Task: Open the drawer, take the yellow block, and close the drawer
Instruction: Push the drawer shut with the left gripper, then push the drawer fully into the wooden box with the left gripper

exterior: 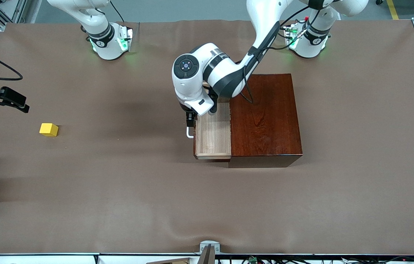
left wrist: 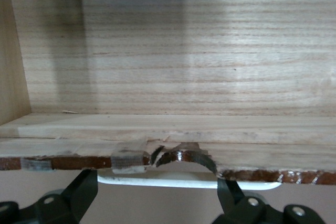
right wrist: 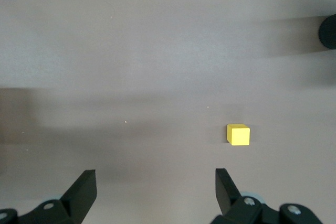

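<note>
Yellow block (exterior: 48,129) sits out on the table at frame left, under the spread right gripper (right wrist: 152,182). Drawer (exterior: 213,134) open mid-frame; left gripper (left wrist: 157,187) spread around its handle (left wrist: 194,183), closing remains.

Left arm reaches from its base toward the middle of the worktop, elbow bent, wrist turned downward. Left hand (exterior: 191,119) points down, low, fingers (left wrist: 84,190) spread apart.

Right arm waits at the right arm's end of the worktop, close to that edge. Right hand (exterior: 13,99) hangs in the air over the worktop, fingers (right wrist: 84,184) wide apart, nothing between them.
</note>
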`<state>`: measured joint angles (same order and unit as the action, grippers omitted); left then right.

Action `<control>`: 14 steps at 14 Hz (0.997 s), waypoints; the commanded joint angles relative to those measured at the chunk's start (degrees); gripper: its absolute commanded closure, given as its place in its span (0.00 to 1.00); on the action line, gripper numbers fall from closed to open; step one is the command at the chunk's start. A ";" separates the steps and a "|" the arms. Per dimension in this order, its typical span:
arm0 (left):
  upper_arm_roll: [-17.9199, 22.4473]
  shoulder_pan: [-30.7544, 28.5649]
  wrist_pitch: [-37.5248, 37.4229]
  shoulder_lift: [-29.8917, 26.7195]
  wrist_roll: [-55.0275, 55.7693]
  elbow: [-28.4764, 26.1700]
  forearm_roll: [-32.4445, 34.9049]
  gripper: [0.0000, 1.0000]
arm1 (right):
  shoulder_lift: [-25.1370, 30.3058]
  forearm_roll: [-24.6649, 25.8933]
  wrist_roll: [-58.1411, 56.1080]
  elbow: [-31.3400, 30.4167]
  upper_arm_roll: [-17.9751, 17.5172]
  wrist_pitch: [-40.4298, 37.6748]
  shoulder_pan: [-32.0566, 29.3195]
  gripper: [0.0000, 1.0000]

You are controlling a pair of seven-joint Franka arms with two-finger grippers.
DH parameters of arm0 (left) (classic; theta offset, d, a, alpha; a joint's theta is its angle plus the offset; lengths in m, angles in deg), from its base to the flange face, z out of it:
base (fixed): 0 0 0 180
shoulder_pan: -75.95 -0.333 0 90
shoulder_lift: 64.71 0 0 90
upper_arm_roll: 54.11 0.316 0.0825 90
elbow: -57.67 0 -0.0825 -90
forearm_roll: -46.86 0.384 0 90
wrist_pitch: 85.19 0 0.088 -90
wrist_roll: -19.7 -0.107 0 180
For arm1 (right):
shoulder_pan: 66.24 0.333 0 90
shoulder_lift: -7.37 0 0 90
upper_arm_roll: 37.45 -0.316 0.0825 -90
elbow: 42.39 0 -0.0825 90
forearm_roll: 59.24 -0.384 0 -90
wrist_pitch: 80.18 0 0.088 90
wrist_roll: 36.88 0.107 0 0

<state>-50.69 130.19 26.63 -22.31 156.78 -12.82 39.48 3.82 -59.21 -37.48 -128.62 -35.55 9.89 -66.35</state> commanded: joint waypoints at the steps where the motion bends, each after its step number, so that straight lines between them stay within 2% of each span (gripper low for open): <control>1: 0.71 1.21 -5.48 0.30 -0.06 -0.87 1.49 0.00 | 0.66 0.41 0.33 -0.43 -0.40 -0.16 -0.51 0.00; 12: 1.24 2.71 -12.15 0.05 0.03 -0.52 14.13 0.00 | 0.48 -0.03 0.33 -0.26 -0.40 0.10 -0.51 0.00; 14: 1.24 3.06 -12.86 0.04 0.03 -0.52 14.32 0.00 | 0.48 -0.03 0.33 -0.08 -0.40 0.19 -0.51 0.00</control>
<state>-49.96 132.80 16.57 -20.94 157.49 -11.99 51.61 3.81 -59.22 -37.48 -128.61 -35.56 9.98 -66.35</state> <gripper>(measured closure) 0.000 0.000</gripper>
